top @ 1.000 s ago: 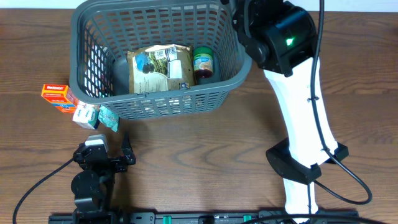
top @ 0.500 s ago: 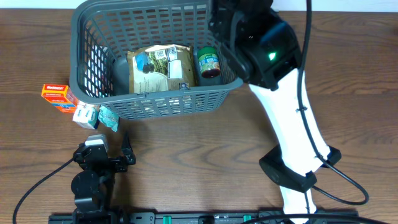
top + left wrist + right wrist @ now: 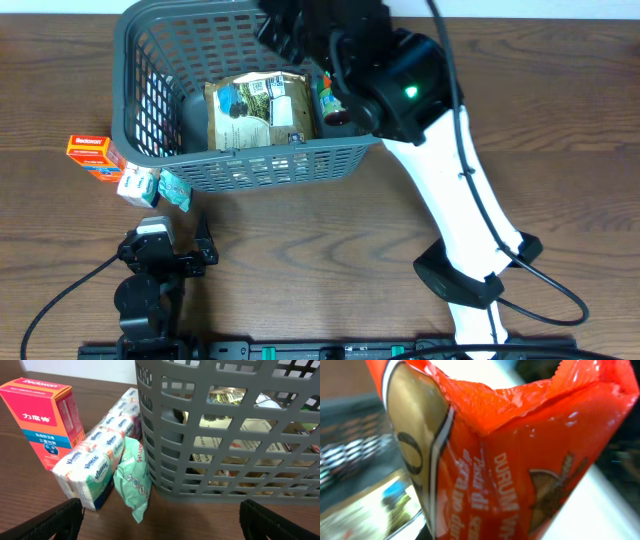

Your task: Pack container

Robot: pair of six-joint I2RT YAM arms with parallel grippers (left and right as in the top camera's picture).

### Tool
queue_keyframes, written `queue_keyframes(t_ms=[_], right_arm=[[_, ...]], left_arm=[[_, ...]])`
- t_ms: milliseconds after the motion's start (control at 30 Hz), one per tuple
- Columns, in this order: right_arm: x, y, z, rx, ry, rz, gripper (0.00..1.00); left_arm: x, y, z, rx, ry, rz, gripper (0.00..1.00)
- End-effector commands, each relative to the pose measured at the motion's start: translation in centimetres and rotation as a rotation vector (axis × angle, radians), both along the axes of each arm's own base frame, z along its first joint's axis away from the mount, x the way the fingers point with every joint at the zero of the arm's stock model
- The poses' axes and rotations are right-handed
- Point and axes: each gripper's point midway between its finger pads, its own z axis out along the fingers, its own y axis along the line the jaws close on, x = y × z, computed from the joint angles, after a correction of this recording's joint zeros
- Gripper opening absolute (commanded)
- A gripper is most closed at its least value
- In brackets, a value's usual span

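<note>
The dark grey basket stands at the back left of the table. In it lie a beige printed bag and a green-labelled jar, partly hidden by my right arm. My right gripper hangs over the basket and is shut on an orange-red pasta packet, which fills the right wrist view and hides the fingers. My left gripper rests open and empty near the front left. Its fingers frame the basket's near wall.
Outside the basket, at its front left corner, lie an orange Redoxon box, a Kleenex tissue pack and a mint green sachet. They also show in the left wrist view: box, tissues, sachet.
My right arm has swung left from the basket's right rim to over its inside, carrying the packet. The left arm and the items outside the basket have not moved.
</note>
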Motion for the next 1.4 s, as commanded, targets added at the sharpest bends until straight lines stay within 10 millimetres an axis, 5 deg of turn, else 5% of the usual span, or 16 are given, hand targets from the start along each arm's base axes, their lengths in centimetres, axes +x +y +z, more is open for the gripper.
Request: queue_keyframes(t_ms=[0, 67, 100, 133, 167, 300, 467, 700, 933, 1367], right_arm=[[-1.5, 1.7, -0.9, -0.025, 0.023, 0.129, 0.01], [-1.7, 2.1, -2.6, -0.059, 0.064, 0.159, 0.01], [-1.6, 2.2, -3.1, -0.068, 0.075, 0.158, 0.24], [-1.5, 2.1, -3.3, -0.073, 0.079, 0.152, 0.68], [-1.3, 1.9, -3.4, -0.076, 0.080, 0.142, 0.99], [0.2, 0.1, -2.9, -0.072, 0.060, 0.036, 0.99], [3.9, -7.1, -2.4, 0.060, 0.080, -0.426, 0.99], [4.7, -14.0, -6.4, 0.234, 0.328, -0.696, 0.99], [4.3, -17.4, -9.5, 0.375, 0.607, -0.724, 0.99], [3.8, -17.4, -15.7, 0.295, 0.843, -0.728, 0.98]], left_arm=[[0.0, 0.2, -1.1, 0.012, 0.023, 0.006, 0.99], [0.0, 0.2, -1.1, 0.012, 0.023, 0.006, 0.98], [0.0, 0.2, -1.1, 0.012, 0.023, 0.006, 0.98], [0.0, 0.2, -1.1, 0.012, 0.023, 0.006, 0.98], [0.0, 0.2, -1.1, 0.012, 0.023, 0.006, 0.99], [0.0, 0.2, -1.1, 0.012, 0.023, 0.006, 0.98], [0.0, 0.2, -1.1, 0.012, 0.023, 0.006, 0.98], [0.0, 0.2, -1.1, 0.012, 0.023, 0.006, 0.99], [0.0, 0.2, -1.1, 0.012, 0.023, 0.006, 0.98], [0.0, 0.2, -1.1, 0.012, 0.023, 0.006, 0.99]])
